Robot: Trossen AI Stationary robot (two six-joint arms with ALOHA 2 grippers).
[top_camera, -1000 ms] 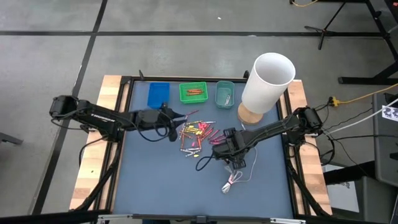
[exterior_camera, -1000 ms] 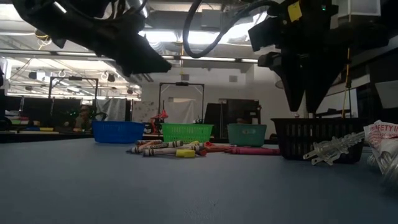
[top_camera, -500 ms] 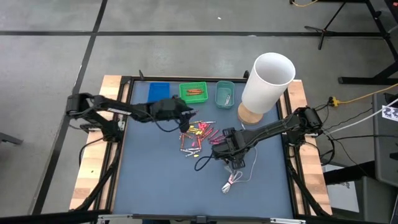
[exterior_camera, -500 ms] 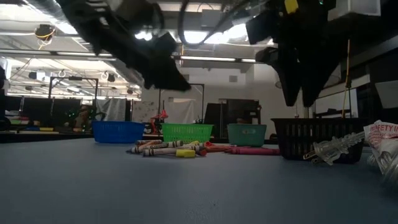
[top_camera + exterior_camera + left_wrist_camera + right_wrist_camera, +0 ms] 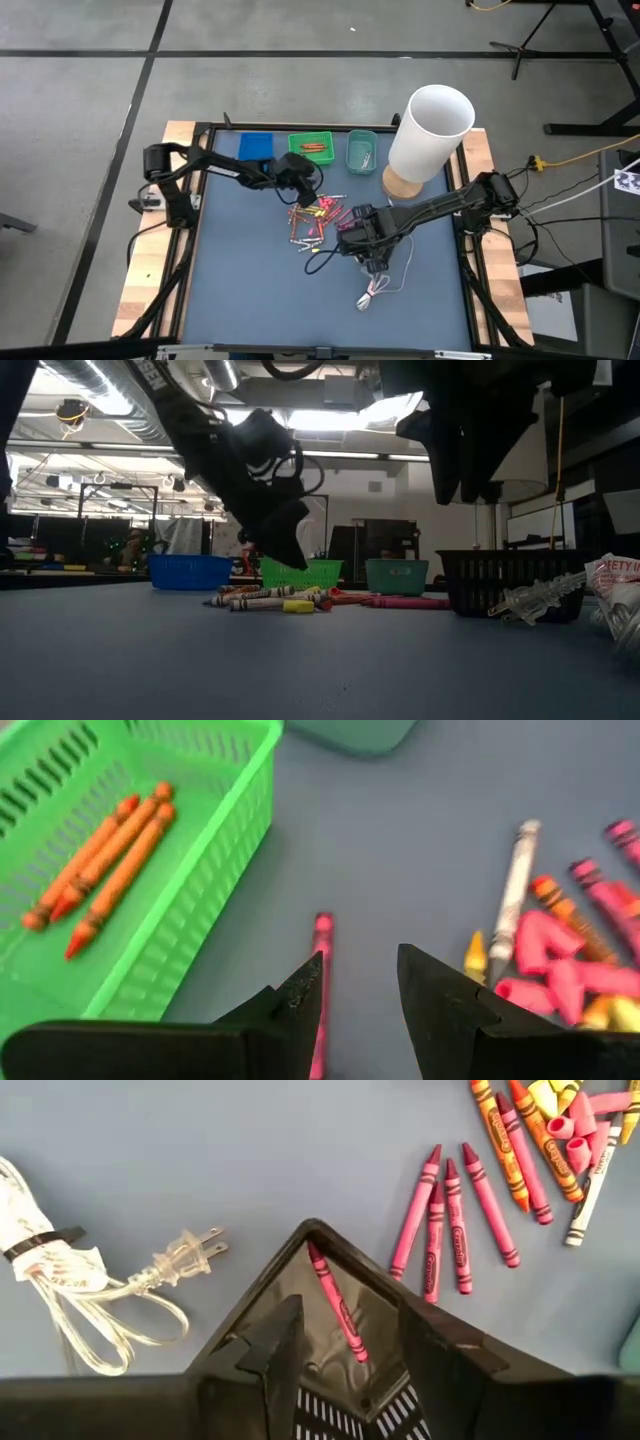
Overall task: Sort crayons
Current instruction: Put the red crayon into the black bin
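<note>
- Part of the word "SAFETY" is read on the cable tag [image 5: 617,570].
- Three orange crayons are held in the green tray [image 5: 215,840]; one pink crayon in the black tray [image 5: 330,1370].
- Loose crayons [image 5: 318,220] are piled mid-table.
- Left gripper [image 5: 358,985] and right gripper [image 5: 340,1342] are seen released, empty.

Ceiling strip lights [image 5: 330,420] wash the room in even brightness, and from table height they flare white behind the arms, turning both into black silhouettes. Below that glare the blue mat [image 5: 300,660] reads dull and grainy, its nearest stretch soft. Seen from overhead, the light is flat; shadows beside the white cylinder [image 5: 430,130] are faint and short. The wrist pictures are bright and crisp on the crayons [image 5: 560,950], while the dark fingers [image 5: 300,1010] nearest the lens blur.
</note>
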